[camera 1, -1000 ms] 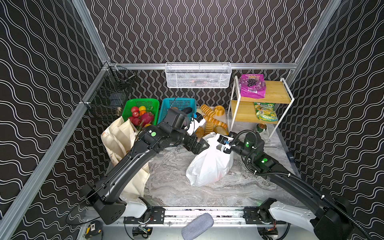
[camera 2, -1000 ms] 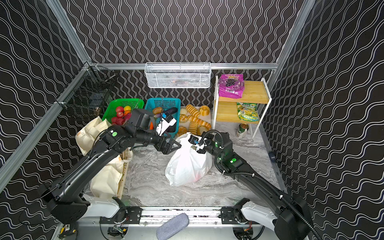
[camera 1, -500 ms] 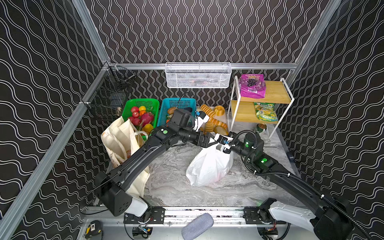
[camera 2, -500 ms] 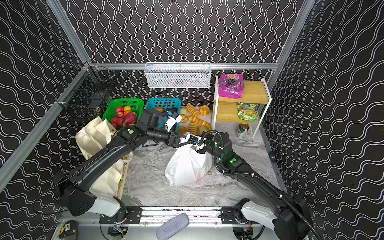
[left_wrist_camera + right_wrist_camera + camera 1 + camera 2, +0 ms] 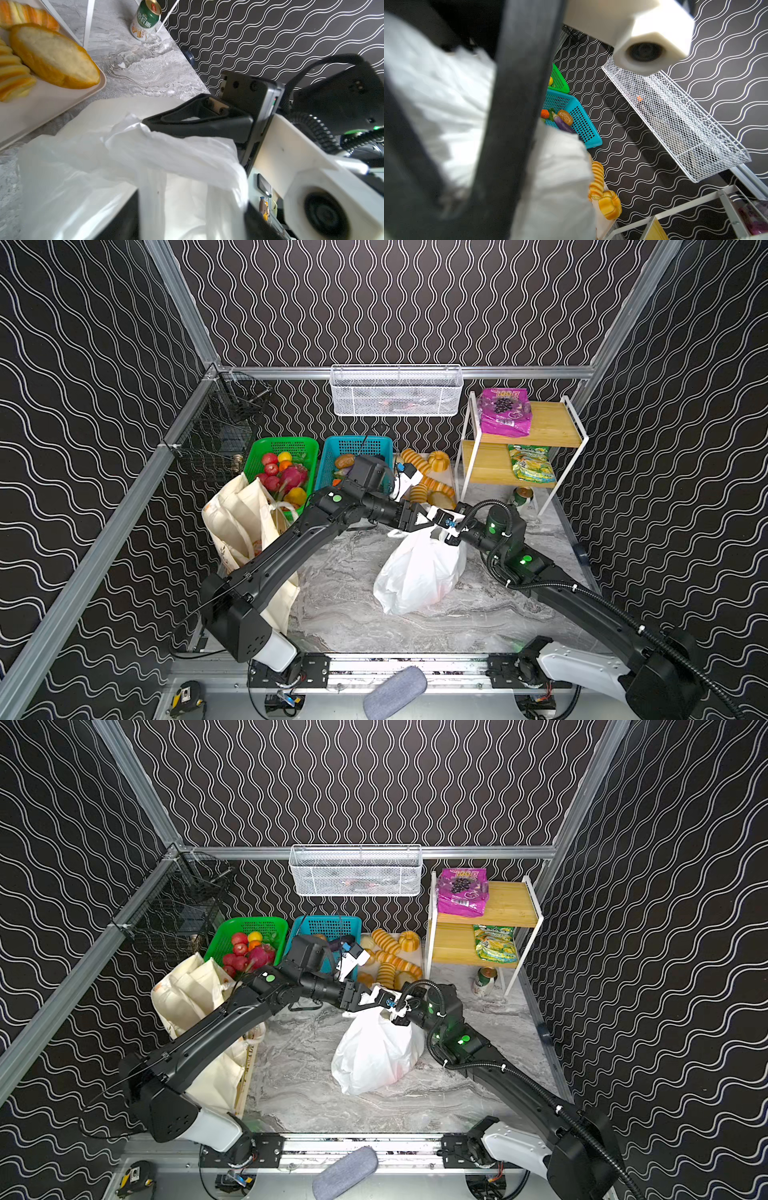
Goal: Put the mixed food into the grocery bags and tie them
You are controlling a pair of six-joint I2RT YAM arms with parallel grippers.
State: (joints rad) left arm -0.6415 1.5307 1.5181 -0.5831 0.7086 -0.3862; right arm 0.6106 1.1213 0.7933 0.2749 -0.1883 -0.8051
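Note:
The white plastic grocery bag stands full in the middle of the marble table. My right gripper is shut on one bunched handle at the bag's top. My left gripper reaches in from the left. Its jaws stand apart around the bag's loop handles. The cream tote leans at the left. Of the mixed food, a purple grape packet lies on the top shelf, and toy vegetables lie in the blue basket.
A green basket of toy fruit and a tray of golden breads sit at the back. A green and yellow packet lies on the lower shelf, with a green and white can under it. A white wire basket hangs on the back wall.
My left arm has swung right from beside the bag to its top, and its jaws have narrowed around the handles. The right gripper has kept its hold.

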